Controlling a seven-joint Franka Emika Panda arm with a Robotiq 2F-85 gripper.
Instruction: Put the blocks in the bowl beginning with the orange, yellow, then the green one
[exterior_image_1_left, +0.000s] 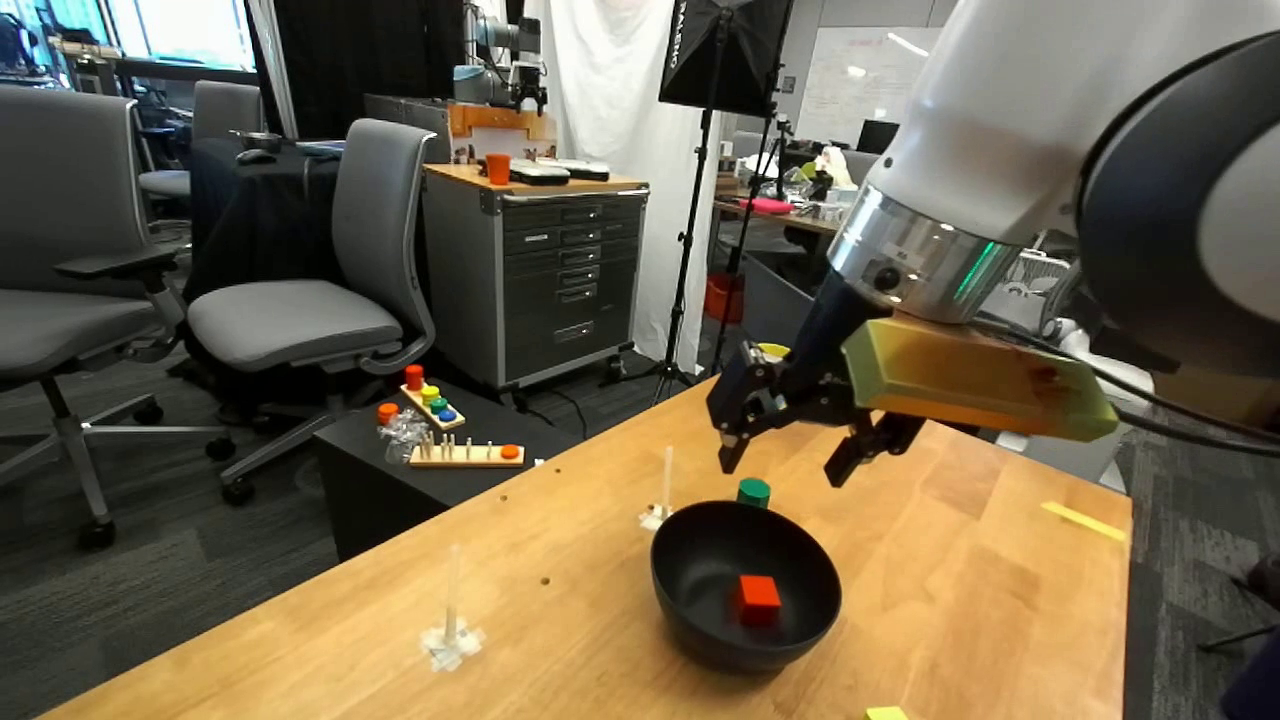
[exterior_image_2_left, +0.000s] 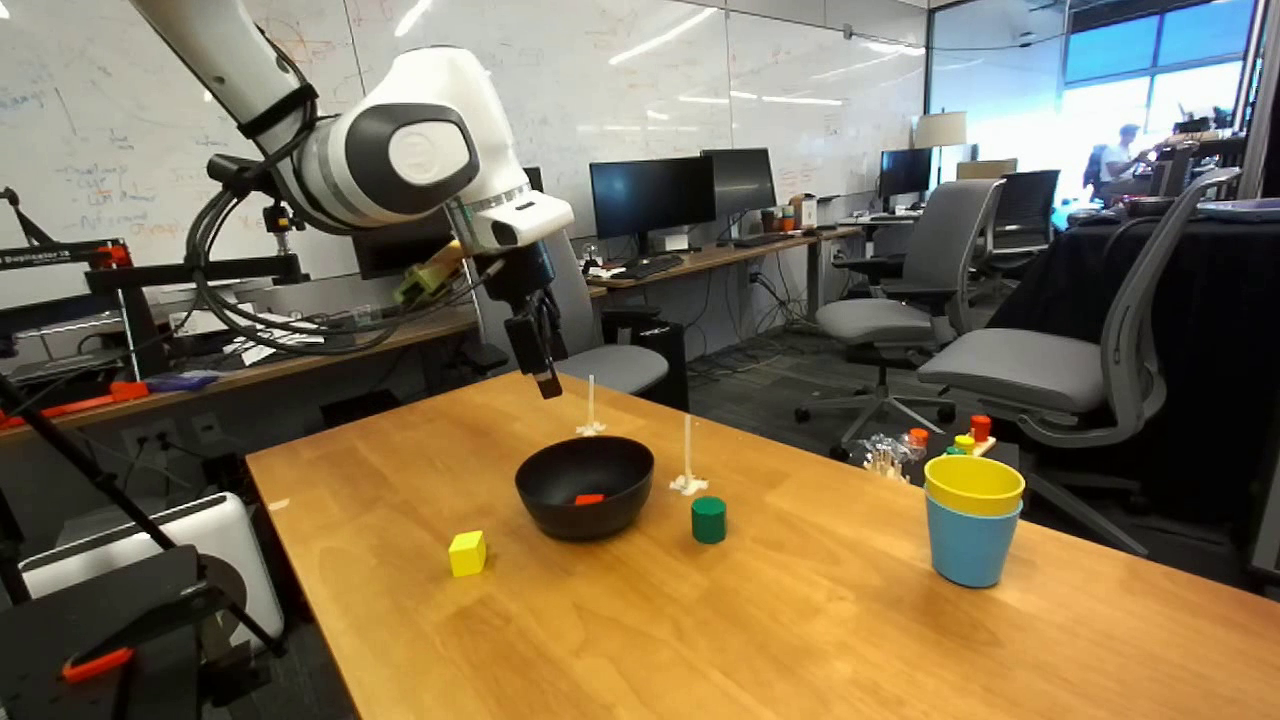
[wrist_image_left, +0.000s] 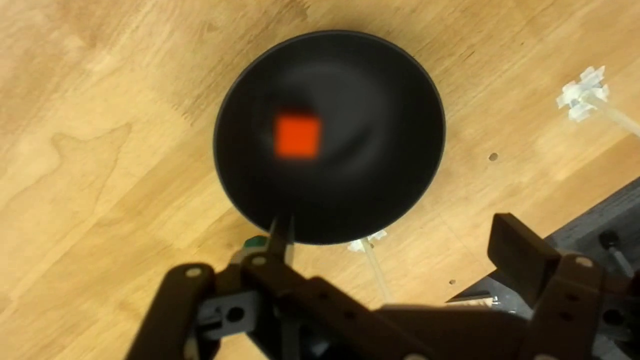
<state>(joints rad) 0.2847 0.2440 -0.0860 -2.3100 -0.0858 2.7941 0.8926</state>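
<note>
The black bowl (exterior_image_1_left: 700, 560) stands on the table in both exterior views (exterior_image_2_left: 560, 515) and fills the middle of the wrist view (wrist_image_left: 390, 135). The orange-red block (exterior_image_1_left: 758, 600) lies inside it, seen also from above (wrist_image_left: 298, 136). The yellow block (exterior_image_2_left: 467, 554) sits on the table beside the bowl; only its top (exterior_image_1_left: 885, 713) shows at a lower frame edge. The green block (exterior_image_2_left: 709, 520), rounded in shape, stands on the bowl's other side, partly hidden behind the rim (exterior_image_1_left: 754, 492). My gripper (exterior_image_1_left: 787, 465) is open and empty, above the table and bowl, fingers wide apart (wrist_image_left: 393, 232).
Two thin upright posts (exterior_image_1_left: 667, 480) with taped bases stand near the bowl and farther along the table edge (exterior_image_1_left: 453, 600). A yellow cup (exterior_image_2_left: 975, 485) sits in a blue cup (exterior_image_2_left: 970, 545). A yellow strip (exterior_image_1_left: 1083, 520) lies on the table. Toy pieces (exterior_image_1_left: 467, 455) rest on a black box beyond the edge.
</note>
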